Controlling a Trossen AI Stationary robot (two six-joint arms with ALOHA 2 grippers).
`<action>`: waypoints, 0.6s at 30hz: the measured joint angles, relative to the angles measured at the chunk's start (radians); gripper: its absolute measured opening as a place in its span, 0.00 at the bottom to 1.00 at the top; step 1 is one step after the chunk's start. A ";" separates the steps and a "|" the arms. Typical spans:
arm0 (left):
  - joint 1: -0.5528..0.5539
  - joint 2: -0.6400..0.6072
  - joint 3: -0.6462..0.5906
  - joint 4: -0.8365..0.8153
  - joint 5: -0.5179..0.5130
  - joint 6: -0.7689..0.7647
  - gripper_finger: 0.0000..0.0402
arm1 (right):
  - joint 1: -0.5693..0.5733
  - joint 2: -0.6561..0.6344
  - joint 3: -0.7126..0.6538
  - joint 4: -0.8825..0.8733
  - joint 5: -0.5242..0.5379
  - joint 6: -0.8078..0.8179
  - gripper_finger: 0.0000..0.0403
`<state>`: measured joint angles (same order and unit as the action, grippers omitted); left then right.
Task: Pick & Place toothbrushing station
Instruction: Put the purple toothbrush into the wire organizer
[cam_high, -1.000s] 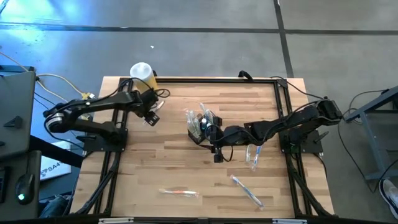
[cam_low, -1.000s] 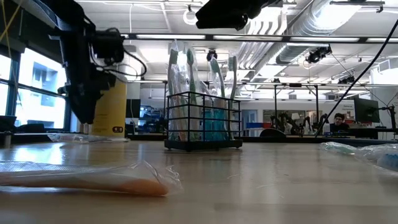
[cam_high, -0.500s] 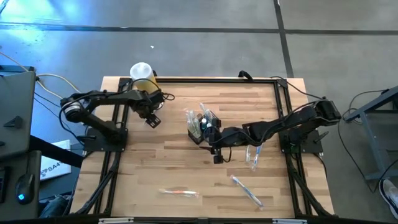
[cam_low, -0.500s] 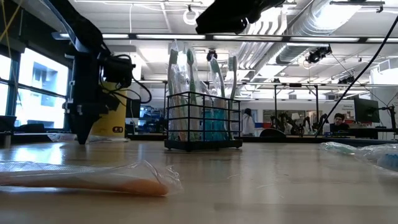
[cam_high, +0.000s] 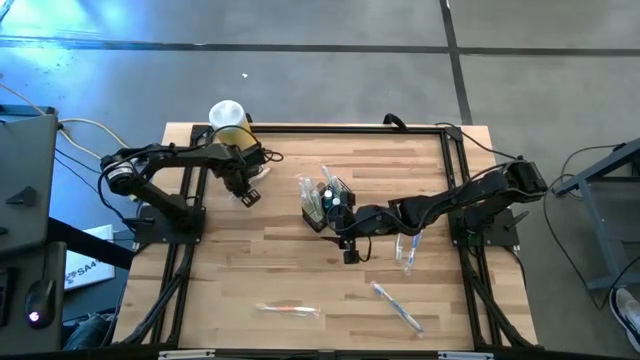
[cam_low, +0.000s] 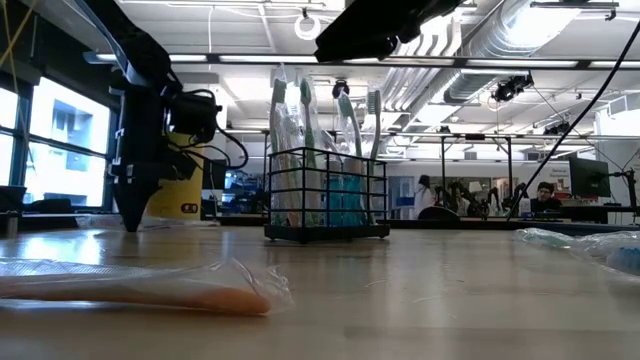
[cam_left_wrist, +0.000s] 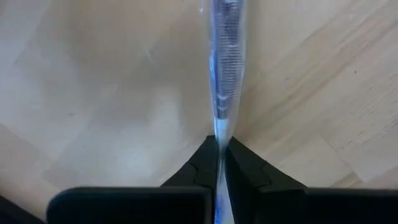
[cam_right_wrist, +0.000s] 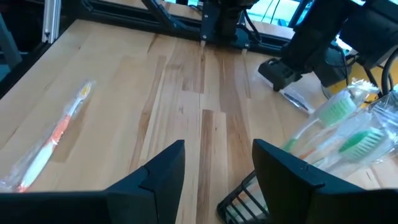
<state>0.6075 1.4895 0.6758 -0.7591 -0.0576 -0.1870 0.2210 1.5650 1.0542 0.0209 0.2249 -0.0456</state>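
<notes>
I count one worktop (cam_high: 280, 270) carrying the following. One toothbrushing station (cam_high: 327, 204), a black slatted caddy; in the low view I count four brush heads rising from it. One yellow jar (cam_high: 229, 122) with a white lid. Loose wrapped toothbrushes lying flat on the worktop: four, namely an orange toothbrush (cam_high: 287, 310), two blue toothbrushes (cam_high: 397, 305) and a clear-wrapped toothbrush (cam_high: 406, 250). One further wrapped toothbrush (cam_left_wrist: 225, 62) sits pinched in the left end effector (cam_high: 250, 193). I operate two arms, hence two end effectors, the second being the right end effector (cam_high: 350, 248).
</notes>
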 joint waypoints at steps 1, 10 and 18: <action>0.000 -0.001 0.000 0.000 -0.002 0.001 0.03 | 0.000 0.000 0.000 -0.003 0.000 0.000 0.45; -0.139 -0.078 0.001 -0.046 -0.069 -0.004 0.01 | 0.000 0.000 0.000 -0.023 -0.032 0.044 0.45; -0.378 -0.296 0.034 -0.116 -0.119 -0.075 0.00 | 0.002 0.000 0.000 -0.030 -0.050 0.053 0.45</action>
<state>0.2298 1.1936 0.7097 -0.8755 -0.1769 -0.2623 0.2226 1.5650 1.0538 -0.0095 0.1745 0.0074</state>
